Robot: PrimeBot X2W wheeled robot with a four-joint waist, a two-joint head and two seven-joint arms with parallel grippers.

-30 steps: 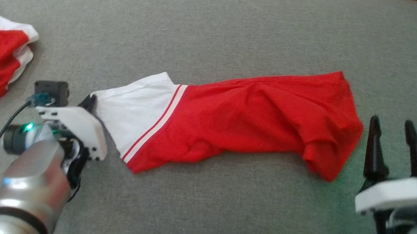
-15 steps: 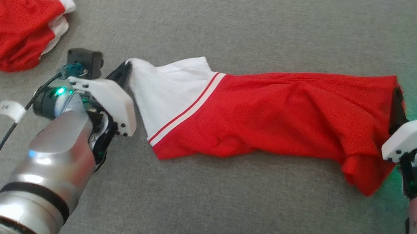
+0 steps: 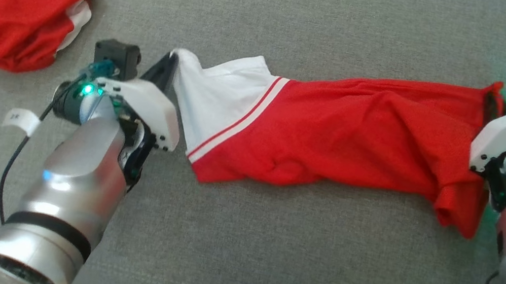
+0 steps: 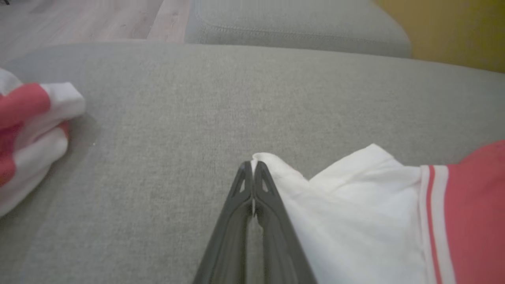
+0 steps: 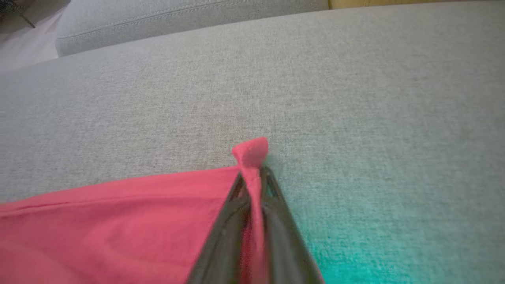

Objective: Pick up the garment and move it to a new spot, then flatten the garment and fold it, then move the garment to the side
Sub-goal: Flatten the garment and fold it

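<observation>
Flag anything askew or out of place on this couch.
The stretched garment is wrinkled, its corner below the right claw drooping in a bunch. A second red-and-white garment lies crumpled at the far left.

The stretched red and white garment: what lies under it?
The grey sofa cushion lies under the garment. Whether anything else sits beneath the cloth cannot be seen; the fabric covers it.

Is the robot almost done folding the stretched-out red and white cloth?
Not yet. Done: left pincer and right pincer each pinch an end of the garment. In hand: it's pulled long between them on the grey cushion. Left: flattening, folding, moving it aside.
</observation>
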